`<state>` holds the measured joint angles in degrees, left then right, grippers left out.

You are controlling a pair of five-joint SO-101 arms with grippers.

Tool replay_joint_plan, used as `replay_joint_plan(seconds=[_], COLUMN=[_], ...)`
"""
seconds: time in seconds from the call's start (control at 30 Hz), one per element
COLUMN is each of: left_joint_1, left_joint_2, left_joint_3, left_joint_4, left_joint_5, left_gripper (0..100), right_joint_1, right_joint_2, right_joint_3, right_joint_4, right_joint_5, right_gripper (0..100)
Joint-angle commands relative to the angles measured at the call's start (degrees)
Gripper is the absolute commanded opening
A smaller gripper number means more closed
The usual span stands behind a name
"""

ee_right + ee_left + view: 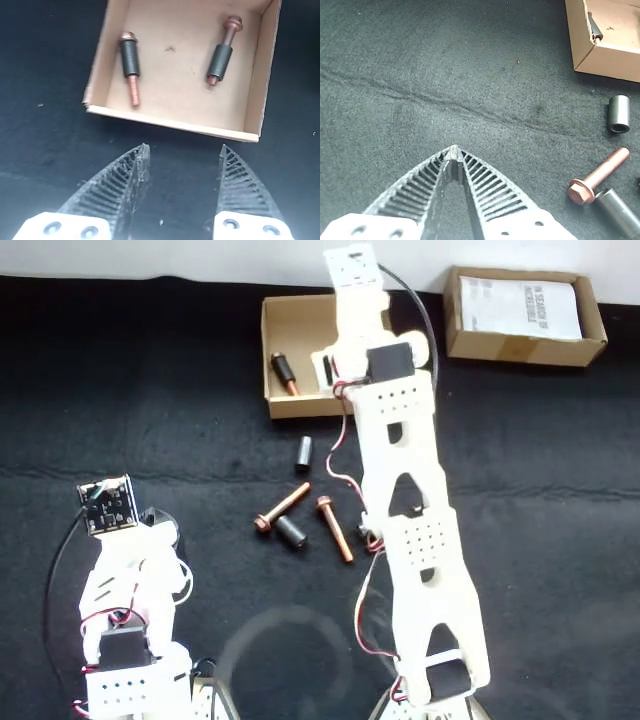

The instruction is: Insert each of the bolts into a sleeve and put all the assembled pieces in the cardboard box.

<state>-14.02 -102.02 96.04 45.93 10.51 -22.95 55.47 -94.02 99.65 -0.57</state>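
Right wrist view is showing the right gripper (pixel 184 147) hanging empty, jaws spread wide, just short of the near wall of the cardboard box (pixel 170 122). The box is sitting at the table's far edge and holding two assembled pieces (pixel 129 62). Near the table's middle, well apart from that pincer, a bolt (pixel 283 508) and a second bolt (pixel 335 528) are lying with a sleeve (pixel 291 531) crowded between them and another sleeve (pixel 304 452) nearer the box, while the left gripper (pixel 454 147) is sitting pinched closed on nothing toward the near left corner. Any reach for either bolt is probably risking a finger clipping the round sleeve between them and rolling it away.
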Motion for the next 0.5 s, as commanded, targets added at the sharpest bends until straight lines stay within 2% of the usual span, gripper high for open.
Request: replay_joint_plan(seconds=[0.0,0.13,0.23,0.47], left_joint_1=[0.3,0.3,0.3,0.3], left_joint_2=[-1.3,-1.3,-1.3,-1.3], left_joint_3=[1.0,1.0,1.0,1.0], left_joint_4=[-0.2,-0.2,-0.2,-0.2], left_joint_5=[-0.4,-0.4,-0.4,-0.4], left_gripper=[1,1,1,1], right_joint_1=[-0.2,-1.5,-2.6,-4.2], right_joint_2=[-8.3,-12.8,-18.1,-42.7], right_joint_3=[-6.9,-5.8,1.1,39.4], right_joint_4=[1.5,1.6,1.7,1.6], right_joint_5=[0.3,0.2,0.2,0.2], right_gripper=[20.2,20.2,20.2,20.2])
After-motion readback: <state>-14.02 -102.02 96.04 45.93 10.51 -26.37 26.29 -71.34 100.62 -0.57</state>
